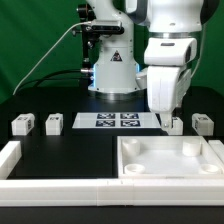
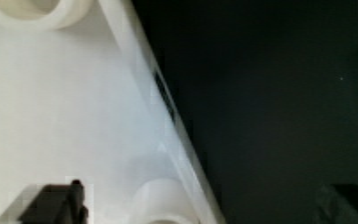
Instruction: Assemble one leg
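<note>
Four small white legs stand in a row on the black table: two at the exterior view's left [image 1: 21,125] [image 1: 54,123] and two at its right [image 1: 172,126] [image 1: 202,124]. The large white tray-like part [image 1: 206,152] lies in front of the right pair. My gripper [image 1: 166,110] hangs above the tray's far edge, close over the nearer right leg. In the wrist view the gripper [image 2: 197,205] is open and empty. One dark finger [image 2: 51,203] is over the tray [image 2: 69,110] and the other is over the black table. The tray's rim runs between them.
The marker board [image 1: 118,121] lies between the two pairs of legs. A white raised border [image 1: 12,156] runs along the table's front and left side. The robot base [image 1: 110,70] and a cable stand behind. A round corner socket [image 2: 34,12] of the tray shows in the wrist view.
</note>
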`<state>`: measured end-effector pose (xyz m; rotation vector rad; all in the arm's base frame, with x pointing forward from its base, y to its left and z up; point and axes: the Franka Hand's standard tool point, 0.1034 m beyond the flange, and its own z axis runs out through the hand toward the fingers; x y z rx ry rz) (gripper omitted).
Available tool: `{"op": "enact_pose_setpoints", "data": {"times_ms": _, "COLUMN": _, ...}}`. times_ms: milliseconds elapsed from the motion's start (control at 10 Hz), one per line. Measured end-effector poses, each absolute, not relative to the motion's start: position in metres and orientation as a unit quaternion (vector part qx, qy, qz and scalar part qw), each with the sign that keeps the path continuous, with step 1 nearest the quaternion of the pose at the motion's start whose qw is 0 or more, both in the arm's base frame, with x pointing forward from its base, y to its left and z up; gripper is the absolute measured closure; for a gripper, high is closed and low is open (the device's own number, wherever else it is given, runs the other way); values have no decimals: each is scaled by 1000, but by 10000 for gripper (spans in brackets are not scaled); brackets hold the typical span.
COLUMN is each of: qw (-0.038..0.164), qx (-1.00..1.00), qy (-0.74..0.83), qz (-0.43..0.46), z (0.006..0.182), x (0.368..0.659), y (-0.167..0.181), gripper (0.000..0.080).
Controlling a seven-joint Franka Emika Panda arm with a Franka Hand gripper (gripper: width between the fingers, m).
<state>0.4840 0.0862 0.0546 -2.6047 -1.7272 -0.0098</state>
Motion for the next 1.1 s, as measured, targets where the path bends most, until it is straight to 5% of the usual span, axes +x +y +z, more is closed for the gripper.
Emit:
{"op": "enact_pose_setpoints", "data": {"times_ms": 400, "qw": 7, "qx": -840, "qy": -542, "qz": -7, "z": 54, "x": 485, "y": 90, "gripper": 151}}
{"op": "enact_pose_setpoints", "data": {"times_ms": 1100, "qw": 35, "qx": -994, "qy": -106, "qz": -5, "z": 51, "x": 469, "y": 118, "gripper": 151}}
